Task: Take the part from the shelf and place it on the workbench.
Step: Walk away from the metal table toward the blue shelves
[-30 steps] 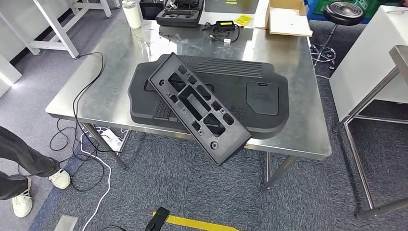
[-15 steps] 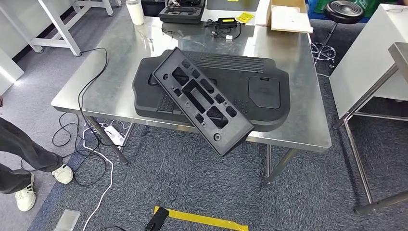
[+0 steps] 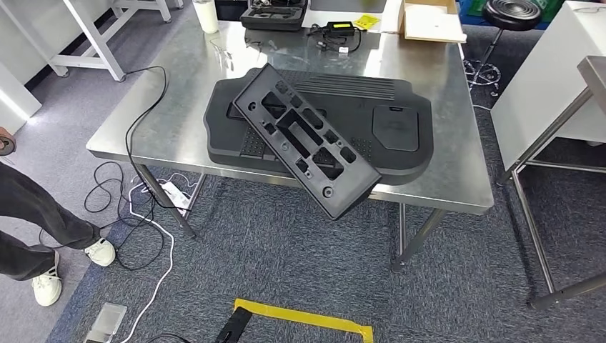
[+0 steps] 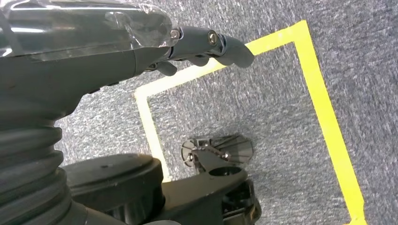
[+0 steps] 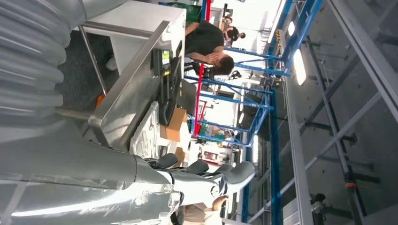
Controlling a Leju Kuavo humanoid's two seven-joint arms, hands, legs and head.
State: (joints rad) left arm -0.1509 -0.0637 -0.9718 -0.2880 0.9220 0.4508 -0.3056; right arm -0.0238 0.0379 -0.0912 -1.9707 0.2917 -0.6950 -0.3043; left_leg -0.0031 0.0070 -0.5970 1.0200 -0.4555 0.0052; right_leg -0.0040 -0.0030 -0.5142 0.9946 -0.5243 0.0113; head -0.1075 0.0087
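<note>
A long black plastic part [image 3: 304,139] with several cut-outs lies slanted on top of a wide black panel [image 3: 396,132] on the steel workbench [image 3: 168,107]. Its near end sticks out past the bench's front edge. My left hand [image 4: 197,44] hangs over the grey carpet beside yellow floor tape [image 4: 324,108], fingers loosely stretched, holding nothing. My right hand [image 5: 202,176] is raised with its fingers spread and nothing in it.
At the bench's back stand a white bottle [image 3: 207,14], a black case [image 3: 275,14], a charger [image 3: 339,30] and a cardboard box [image 3: 429,21]. Cables [image 3: 139,179] trail off the left side. A person's legs [image 3: 36,229] are at the left. A white table [image 3: 557,78] stands right.
The whole head picture has shifted, so the camera has moved; the bench sits a little higher and to the right in view. The parts lie as before on the bench.
</note>
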